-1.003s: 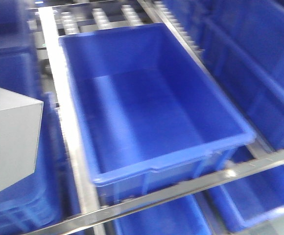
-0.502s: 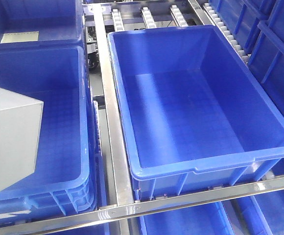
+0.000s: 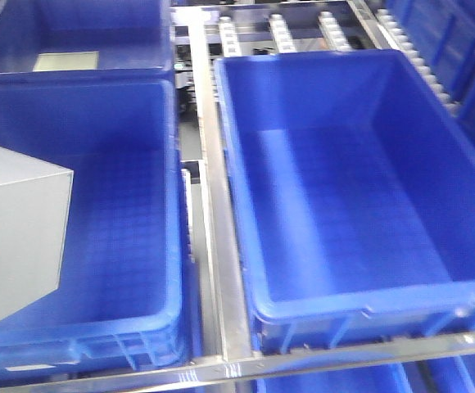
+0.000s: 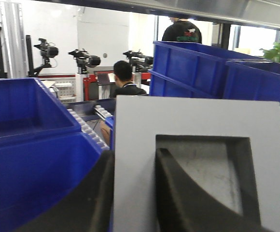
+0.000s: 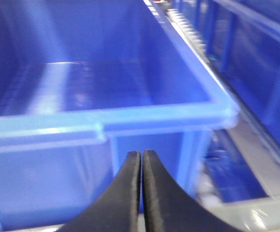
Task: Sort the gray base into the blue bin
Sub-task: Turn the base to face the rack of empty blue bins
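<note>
1. Gray base point(image 3: 16, 237) – front view: at 9 o'clk edge of frame, cut off by it, one corner pointing to 3 o'clk. Covers the 8 o'clk part of the blue bin point(image 3: 119, 237). Held in the claw, not set down; height over the bin can't be told.
2. L claw point(image 4: 134, 153) – L wrist view: clamped on gray base point(image 4: 198, 118). One black finger sits inside the square recess, the other outside at 9 o'clk of it, w/ the block's wall pinched btw them. Recess faces the cam.
3. R claw point(image 5: 142, 152) – R wrist view: fingers pressed tip to tip, holding nothing.
4. Blue bin – large, thick rim, grid-pattern floor.
5. Second blue bin point(image 3: 344, 213) – at 3 o'clk of blue bin, same kind, brighter. Also at 12 o'clk of R claw in R wrist view point(image 5: 106, 118), blurred.
6. Steel rail point(image 3: 219, 246) – runs 12-to-6 btw the two bins. Cross rail point(image 3: 221, 370) lies along their 6 o'clk side.
7. Shallow bin point(image 3: 139, 33) – at 12 o'clk of blue bin, w/ pale sheet point(image 3: 65, 60) on its floor.
8. Roller tracks point(image 3: 282, 29) – at 12 o'clk of second blue bin.
9. L wrist backgrnd – side bins point(image 4: 24, 145) at 9 o'clk, upper bins point(image 4: 193, 67) at 2 o'clk. Seated person point(image 4: 124, 79) and standing person point(image 4: 181, 31) in black top, both far off.
</note>
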`<state>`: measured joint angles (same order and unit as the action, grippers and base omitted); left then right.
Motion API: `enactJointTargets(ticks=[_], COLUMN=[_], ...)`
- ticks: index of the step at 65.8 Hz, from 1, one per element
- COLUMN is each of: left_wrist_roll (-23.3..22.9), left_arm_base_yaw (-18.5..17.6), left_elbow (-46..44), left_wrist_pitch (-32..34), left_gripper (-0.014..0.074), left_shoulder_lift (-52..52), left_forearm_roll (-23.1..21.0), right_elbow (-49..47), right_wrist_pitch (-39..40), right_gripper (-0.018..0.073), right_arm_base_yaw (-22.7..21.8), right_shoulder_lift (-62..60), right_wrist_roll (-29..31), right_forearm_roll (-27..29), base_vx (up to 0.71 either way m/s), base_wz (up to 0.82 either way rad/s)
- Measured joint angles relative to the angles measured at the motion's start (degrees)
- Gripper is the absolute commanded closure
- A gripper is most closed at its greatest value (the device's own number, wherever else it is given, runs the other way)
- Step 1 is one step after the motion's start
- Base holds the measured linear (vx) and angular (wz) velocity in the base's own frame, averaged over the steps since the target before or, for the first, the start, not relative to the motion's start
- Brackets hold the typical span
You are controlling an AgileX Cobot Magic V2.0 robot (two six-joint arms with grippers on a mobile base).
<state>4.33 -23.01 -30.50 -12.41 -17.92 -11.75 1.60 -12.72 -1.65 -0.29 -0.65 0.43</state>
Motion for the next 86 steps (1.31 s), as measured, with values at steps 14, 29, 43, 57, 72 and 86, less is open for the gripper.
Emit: enactJointTargets(ticks=[14,29,43,57,72,86], left_wrist_roll=[0.0,0.0,0.0,0.0,0.0,0.1], left_arm_base_yaw=[0.0,0.0,0.0,0.0,0.0,0.0], left_elbow=[0.0,0.0,0.0,0.0,0.0,0.0], left_wrist_pitch=[0.0,0.0,0.0,0.0,0.0,0.3], left_gripper=[0.0603,0.0603,0.0603,0.0603,0.0603,0.0603], left_shoulder_lift=[0.0,0.0,0.0,0.0,0.0,0.0], left_forearm_roll=[0.0,0.0,0.0,0.0,0.0,0.1], right_elbow=[0.0,0.0,0.0,0.0,0.0,0.0], right_wrist_pitch=[0.0,0.1,0.8,0.8,0.8,0.8], right_gripper=[0.0564,0.0564,0.0564,0.0564,0.0564,0.0564], right_arm_base_yaw=[0.0,0.0,0.0,0.0,0.0,0.0], right_shoulder_lift=[0.0,0.0,0.0,0.0,0.0,0.0], right_wrist_roll=[0.0,0.0,0.0,0.0,0.0,0.0], right_forearm_roll=[0.0,0.0,0.0,0.0,0.0,0.0], base_vx=[0.07,0.09,0.06,0.01,0.00,0.00], base_wz=[0.22,0.13,0.14,0.05,0.00,0.00])
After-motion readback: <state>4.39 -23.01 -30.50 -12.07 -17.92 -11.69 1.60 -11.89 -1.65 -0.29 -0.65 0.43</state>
